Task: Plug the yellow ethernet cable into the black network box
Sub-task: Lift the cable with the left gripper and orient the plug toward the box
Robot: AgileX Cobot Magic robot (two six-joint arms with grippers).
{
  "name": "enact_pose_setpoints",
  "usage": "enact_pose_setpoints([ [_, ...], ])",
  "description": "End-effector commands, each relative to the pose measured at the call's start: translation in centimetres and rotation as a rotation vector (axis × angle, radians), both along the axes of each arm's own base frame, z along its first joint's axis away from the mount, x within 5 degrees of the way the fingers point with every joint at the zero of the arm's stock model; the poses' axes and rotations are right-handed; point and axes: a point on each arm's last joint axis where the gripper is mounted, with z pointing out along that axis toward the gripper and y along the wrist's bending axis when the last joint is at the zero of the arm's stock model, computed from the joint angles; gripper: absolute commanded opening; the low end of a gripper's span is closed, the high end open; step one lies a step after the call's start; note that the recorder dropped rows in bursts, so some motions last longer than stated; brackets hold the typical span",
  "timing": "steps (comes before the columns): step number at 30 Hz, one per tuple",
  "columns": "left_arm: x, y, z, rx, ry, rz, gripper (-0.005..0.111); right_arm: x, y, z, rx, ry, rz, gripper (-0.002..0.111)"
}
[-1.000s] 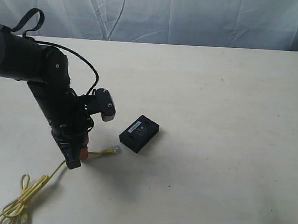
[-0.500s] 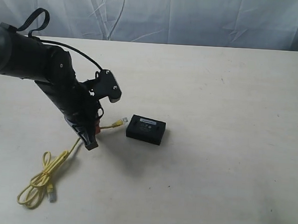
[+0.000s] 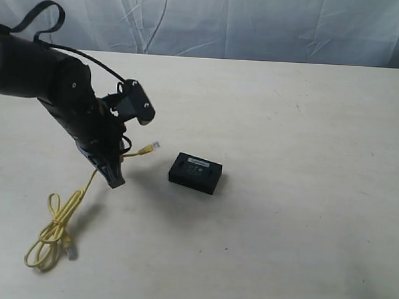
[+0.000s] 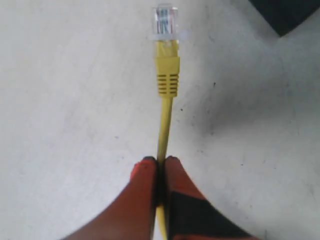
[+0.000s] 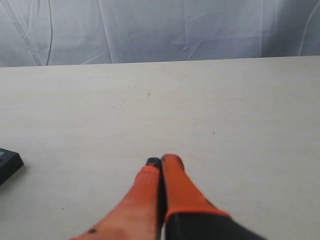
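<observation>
The yellow ethernet cable (image 4: 165, 125) is seen clamped in the left gripper (image 4: 159, 164). The orange fingertips (image 4: 144, 172) are pressed together on the cord a short way behind its yellow boot. The clear plug (image 4: 165, 20) is held out ahead of the claw, above the table (image 3: 308, 128), with nothing touching it. In the exterior view the grip itself is hard to make out against the dark arm; only the plug end is shown poking out toward the right.

The black network box (image 3: 195, 173) is found flat on the table, just right of the plug and apart from it. Its white label can be seen but not read, and no port can be made out on any face. In the left wrist view only a dark corner of it is caught at the frame's edge.

The rest of the cable is trailed down to the table and gathered in a loose coil (image 3: 51, 235) near the front left, its far plug (image 3: 72, 251) small and blurred.

The right gripper (image 5: 160, 162) is shown with its fingers closed together on nothing, over bare table. A corner of the box is cut off at that frame's edge. This arm is not seen in the exterior view.
</observation>
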Motion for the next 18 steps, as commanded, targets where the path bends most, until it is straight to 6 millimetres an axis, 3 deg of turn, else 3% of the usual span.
enact_pose_setpoints([
  [1, -0.7, 0.1, 2.9, -0.053, -0.024, 0.038, 0.000, 0.0, 0.0, 0.0, -0.005, -0.011, 0.003, 0.000],
  [6, -1.9, 0.7, 4.5, -0.027, 0.032, 0.034, 0.000, 0.0, 0.0, 0.0, -0.005, -0.011, 0.003, 0.000],
  [15, -2.2, 0.9, 4.7, -0.019, 0.052, 0.034, 0.000, 0.0, 0.0, 0.1, -0.010, -0.016, 0.002, 0.000],
  [18, -2.1, 0.8, 4.8, -0.026, 0.037, 0.033, 0.000, 0.1, 0.0, 0.7, -0.002, -0.088, -0.002, 0.000],
])
